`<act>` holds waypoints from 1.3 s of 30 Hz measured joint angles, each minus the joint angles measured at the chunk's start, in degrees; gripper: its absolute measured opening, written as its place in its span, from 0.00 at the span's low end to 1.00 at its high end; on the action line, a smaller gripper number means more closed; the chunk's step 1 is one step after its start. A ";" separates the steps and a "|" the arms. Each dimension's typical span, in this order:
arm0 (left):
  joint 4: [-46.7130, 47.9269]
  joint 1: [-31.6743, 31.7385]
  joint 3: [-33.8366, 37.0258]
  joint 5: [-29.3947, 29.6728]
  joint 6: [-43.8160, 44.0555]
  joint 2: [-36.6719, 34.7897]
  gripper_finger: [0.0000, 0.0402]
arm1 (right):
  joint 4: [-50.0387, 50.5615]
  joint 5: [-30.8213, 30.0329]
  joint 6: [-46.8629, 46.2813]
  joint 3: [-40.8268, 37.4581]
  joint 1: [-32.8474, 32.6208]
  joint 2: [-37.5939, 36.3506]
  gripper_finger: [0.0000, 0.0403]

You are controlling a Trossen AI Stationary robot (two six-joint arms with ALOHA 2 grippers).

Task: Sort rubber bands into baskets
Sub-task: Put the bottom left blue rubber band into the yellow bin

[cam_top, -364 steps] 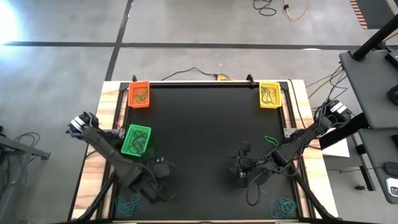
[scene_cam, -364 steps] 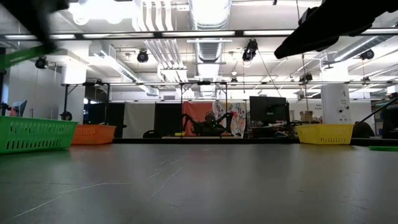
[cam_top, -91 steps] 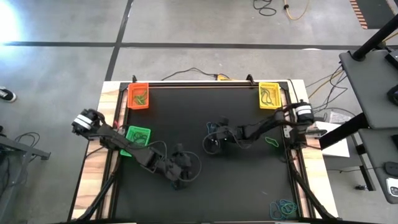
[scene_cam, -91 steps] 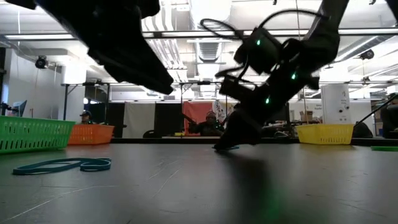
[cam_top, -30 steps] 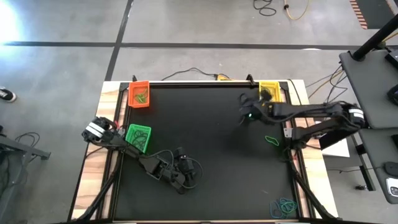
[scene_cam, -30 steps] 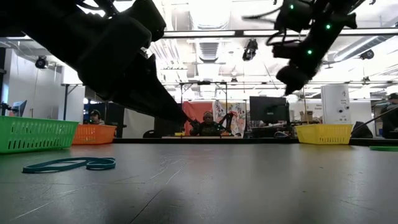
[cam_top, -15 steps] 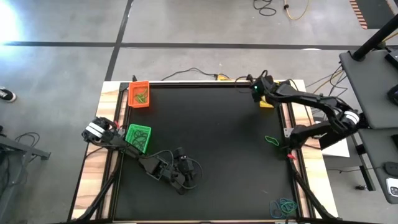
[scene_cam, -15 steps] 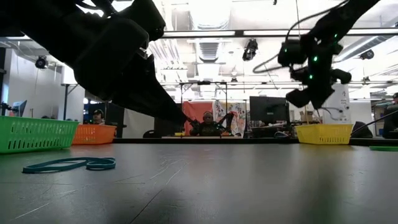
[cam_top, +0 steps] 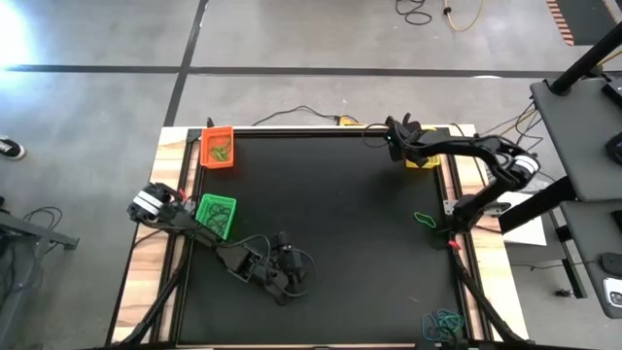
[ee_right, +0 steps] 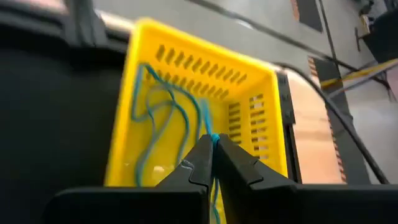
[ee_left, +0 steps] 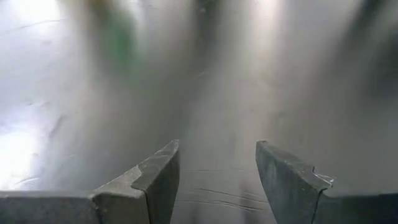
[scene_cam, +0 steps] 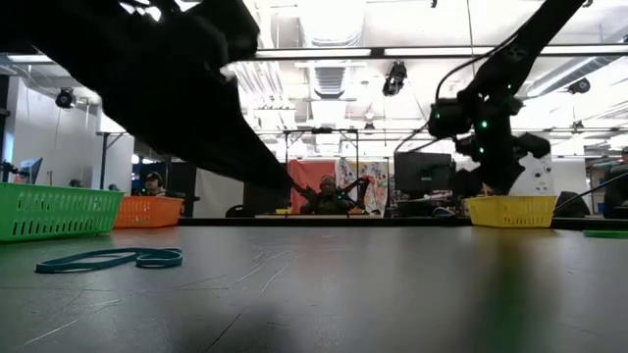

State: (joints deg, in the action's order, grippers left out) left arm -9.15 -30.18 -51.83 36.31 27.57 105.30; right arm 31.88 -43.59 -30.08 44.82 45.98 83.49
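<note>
Right pincer (ee_right: 211, 140) pinches a blue rubber band (ee_right: 171, 106) over the yellow basket (ee_right: 249, 81), far-right desk corner; left pincer (ee_left: 214, 168) spread.

Yellow basket (ee_right: 205, 112), slotted walls, right ahead of right gripper (ee_right: 213, 142); blue band (ee_right: 180, 112) pinched at dark fingertips. Green basket (cam_top: 215, 215), orange basket (cam_top: 218, 148). Teal band (scene_cam: 108, 260) on black mat (cam_top: 330, 214). Left gripper (ee_left: 214, 165) fingers grey.

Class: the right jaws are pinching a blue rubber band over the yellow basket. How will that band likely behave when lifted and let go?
Probably floppy: the blue band hangs in loose curves from the shut right gripper into the yellow basket. Likely very light, being a thin strand. It may cling or snag on release, since it is pinched at one spot.
</note>
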 joint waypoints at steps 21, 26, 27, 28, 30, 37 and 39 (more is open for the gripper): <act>9.06 -1.61 0.00 -0.96 -5.01 -10.96 0.48 | 0.37 1.49 4.55 0.76 -3.02 -10.01 0.49; 17.79 -2.53 0.00 -1.50 -1.01 -15.13 0.48 | -4.17 13.45 4.15 0.04 -9.52 -15.26 0.48; 20.12 -2.92 0.00 -2.68 0.79 -15.70 0.48 | -4.14 17.12 4.07 0.04 -10.83 -15.58 0.47; 22.66 -3.38 0.00 -4.43 2.98 -16.18 0.48 | -3.89 20.06 4.05 0.03 -12.31 -15.73 0.47; 28.76 -4.44 -0.02 -9.85 8.24 -16.67 0.48 | -3.69 22.80 4.06 -0.29 -16.40 -15.81 0.46; 33.69 -10.75 0.00 -15.73 22.10 -16.69 0.48 | -13.63 22.60 4.30 -3.32 -37.75 -15.84 0.42; 31.98 -12.60 -0.02 -13.15 22.40 -15.78 0.48 | -21.67 22.62 4.79 -5.17 -43.70 -15.46 0.42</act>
State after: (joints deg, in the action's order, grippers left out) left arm 22.83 -42.78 -51.86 23.16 49.97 89.52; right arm 10.20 -20.97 -25.29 39.65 2.28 68.03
